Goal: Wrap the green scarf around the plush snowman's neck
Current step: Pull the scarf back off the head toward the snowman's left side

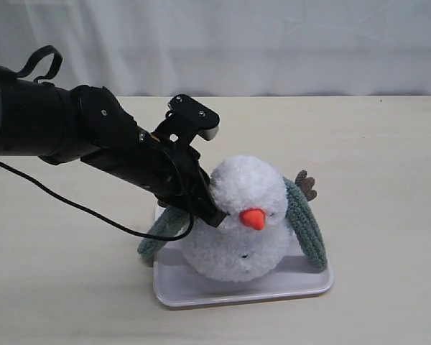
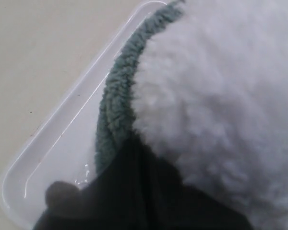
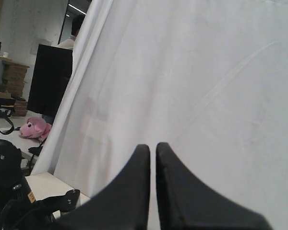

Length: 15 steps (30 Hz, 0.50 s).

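Observation:
The plush snowman (image 1: 244, 215) sits on a white tray (image 1: 201, 293), orange nose to the front. The green scarf (image 1: 309, 223) lies behind its neck, one end hanging down its right side and the other (image 1: 158, 233) down its left. My left gripper (image 1: 214, 214) is shut, its tips pushed into the neck crease on the snowman's right side. In the left wrist view those tips (image 2: 137, 141) sit between the scarf (image 2: 117, 96) and the white fur (image 2: 221, 105); whether any fabric is pinched cannot be told. My right gripper (image 3: 152, 146) is shut and empty, facing a white curtain, away from the table.
The left arm's black cable (image 1: 79, 208) trails over the table to the tray's left edge. A brown corduroy arm (image 1: 306, 185) sticks out behind the scarf. A white curtain (image 1: 273, 43) backs the table. A pink plush (image 3: 34, 128) lies far off.

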Tool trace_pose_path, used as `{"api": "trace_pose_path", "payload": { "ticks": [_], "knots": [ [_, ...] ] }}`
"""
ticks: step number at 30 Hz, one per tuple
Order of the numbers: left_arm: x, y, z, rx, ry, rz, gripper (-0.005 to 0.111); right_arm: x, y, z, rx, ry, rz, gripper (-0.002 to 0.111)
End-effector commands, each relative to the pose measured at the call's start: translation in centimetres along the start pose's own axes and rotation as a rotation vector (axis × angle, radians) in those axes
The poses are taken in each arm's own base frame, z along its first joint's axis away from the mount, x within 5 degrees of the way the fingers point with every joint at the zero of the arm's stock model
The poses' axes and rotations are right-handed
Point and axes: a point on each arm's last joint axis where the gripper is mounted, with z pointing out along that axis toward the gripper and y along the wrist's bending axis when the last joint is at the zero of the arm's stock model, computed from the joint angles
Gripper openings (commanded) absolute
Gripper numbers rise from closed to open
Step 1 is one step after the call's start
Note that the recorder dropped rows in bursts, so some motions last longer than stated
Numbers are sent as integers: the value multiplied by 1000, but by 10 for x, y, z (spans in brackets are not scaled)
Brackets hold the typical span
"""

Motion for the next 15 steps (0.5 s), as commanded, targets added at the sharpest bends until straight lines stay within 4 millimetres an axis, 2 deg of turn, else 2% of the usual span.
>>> {"api": "trace_pose_path", "payload": {
  "ticks": [1,5,7,13,15],
  "knots": [
    [-1,1,0,-15,-13,-3,0,0,0,-1,5,-5,-16,4],
    [-4,1,-2,-23,-34,-19,0,0,0,-1,5,-5,-16,4],
    [-5,1,-4,-25,-44,-22,5,0,0,-1,5,-5,-16,4],
    [-14,-3,-23,-24,-94,-13,39,0,0,-1,4,-4,-16,4],
    [-18,-6,-34,-18,-114,-2,46,0,0,-1,4,-4,-16,4]
  ]
}}
